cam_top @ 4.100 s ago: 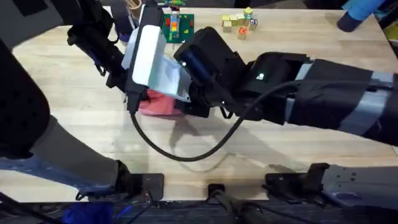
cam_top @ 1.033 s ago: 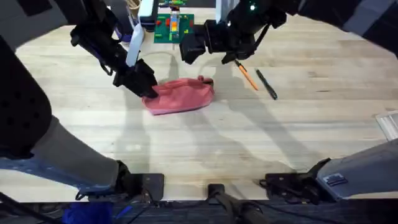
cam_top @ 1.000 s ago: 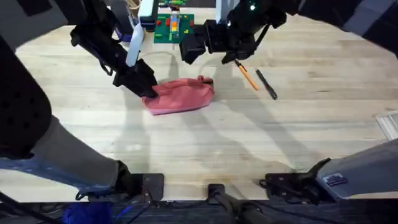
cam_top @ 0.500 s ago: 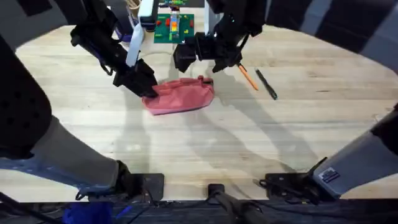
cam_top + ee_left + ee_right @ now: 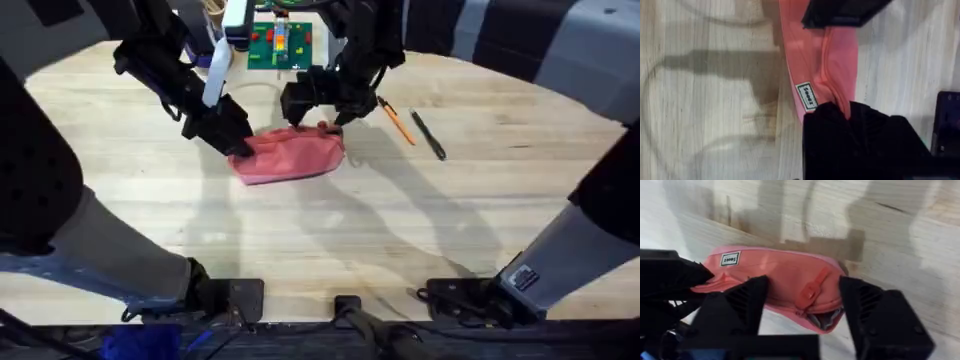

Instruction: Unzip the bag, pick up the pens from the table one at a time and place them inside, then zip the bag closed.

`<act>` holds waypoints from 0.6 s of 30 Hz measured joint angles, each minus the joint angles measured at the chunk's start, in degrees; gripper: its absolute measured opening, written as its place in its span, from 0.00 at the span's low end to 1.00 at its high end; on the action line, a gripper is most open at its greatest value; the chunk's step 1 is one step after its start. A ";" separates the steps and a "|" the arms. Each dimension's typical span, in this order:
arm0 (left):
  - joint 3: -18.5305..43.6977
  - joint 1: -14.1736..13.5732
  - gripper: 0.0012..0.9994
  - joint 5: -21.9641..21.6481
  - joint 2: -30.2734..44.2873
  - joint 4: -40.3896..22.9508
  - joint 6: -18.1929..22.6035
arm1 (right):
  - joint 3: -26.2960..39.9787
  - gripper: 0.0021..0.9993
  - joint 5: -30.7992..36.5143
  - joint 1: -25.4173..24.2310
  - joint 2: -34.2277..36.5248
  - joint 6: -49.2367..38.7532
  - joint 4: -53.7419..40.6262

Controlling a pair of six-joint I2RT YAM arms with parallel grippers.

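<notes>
The pink bag [image 5: 292, 156] lies on the table [image 5: 330, 235] left of centre. My left gripper [image 5: 236, 142] is shut on its left end; in the left wrist view the black fingers [image 5: 826, 116] pinch the fabric of the bag [image 5: 812, 65]. My right gripper [image 5: 314, 103] hovers open over the bag's right end. In the right wrist view its fingers [image 5: 742, 305] straddle the zipper pull [image 5: 812, 291], and a small gap shows grey lining beside it. The orange pen [image 5: 397, 122] and the black pen [image 5: 429, 136] lie right of the bag.
A green board with coloured pieces [image 5: 284, 42] stands at the back, just behind both grippers. The arms' bases and cables [image 5: 345, 305] line the near edge. Bare wood spreads in front of the bag and to the right of the pens.
My right gripper has moved down to the bag's right end. The left gripper, bag and pens have stayed put.
</notes>
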 joint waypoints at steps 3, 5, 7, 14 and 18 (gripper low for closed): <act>0.00 0.00 0.04 0.00 0.00 0.00 0.02 | 0.00 0.67 -0.17 0.00 0.00 0.45 0.04; 0.00 0.00 0.04 0.00 0.00 -0.02 0.01 | 0.00 0.58 -0.36 0.02 0.00 0.64 0.07; 0.00 0.00 0.04 0.00 0.00 -0.02 0.00 | 0.00 0.51 -0.42 0.07 0.00 0.81 0.07; 0.00 0.00 0.04 0.00 0.00 -0.09 0.01 | 0.00 0.37 -0.92 0.59 0.00 1.09 0.15; 0.00 0.00 0.04 0.00 0.00 -0.11 0.02 | 0.00 0.23 -2.05 0.59 0.00 1.11 0.15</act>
